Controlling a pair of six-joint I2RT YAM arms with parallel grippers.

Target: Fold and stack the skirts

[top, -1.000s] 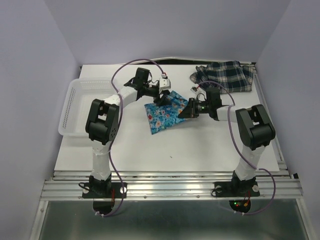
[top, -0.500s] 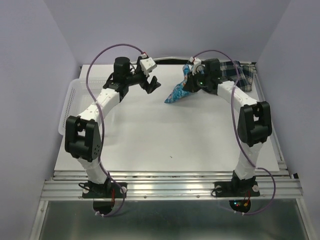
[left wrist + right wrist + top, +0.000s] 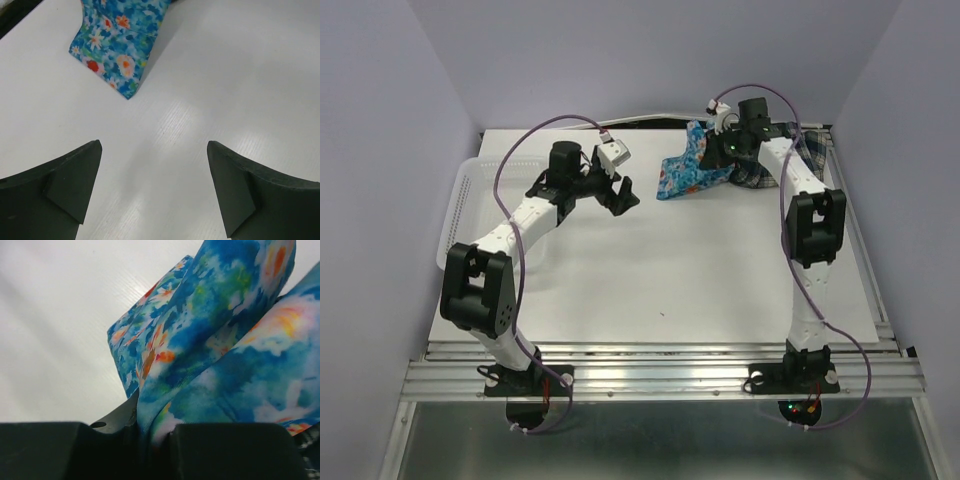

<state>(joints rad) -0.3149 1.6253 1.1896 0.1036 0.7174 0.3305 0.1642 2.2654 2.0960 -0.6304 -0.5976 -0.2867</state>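
Spreading across most of the overhead view, the white table (image 3: 670, 260) carries everything else. Both arms stretch from their bases at the near edge toward the far side: the left arm (image 3: 520, 220) bends over the left half, and the right arm (image 3: 800, 190) reaches up along the right edge.

A white basket (image 3: 465, 195) sits at the left edge of the table, partly hidden behind the left arm.

One skirt, the plaid (image 3: 818, 148), lies bunched in the far right corner, with the right arm crossing over it.

The other skirt, the floral (image 3: 688, 172), is just left of the plaid, and its right end overlaps the plaid's edge as seen from above. That end is lifted at the right gripper (image 3: 717, 150), and the cloth drapes down and to the left from there. In the left wrist view the floral (image 3: 120, 50) ends in a low corner; whether that corner touches the table or hangs just above it cannot be told.

The right gripper (image 3: 150, 432) is nearly closed, with a fold of the floral (image 3: 210, 340) pinched between its narrow jaws.

The left gripper (image 3: 625, 197) hovers over bare table near the far centre. Its jaws are spread wide with nothing between them (image 3: 154, 146), and the floral's corner is ahead of its fingertips (image 3: 90, 155), apart from them.
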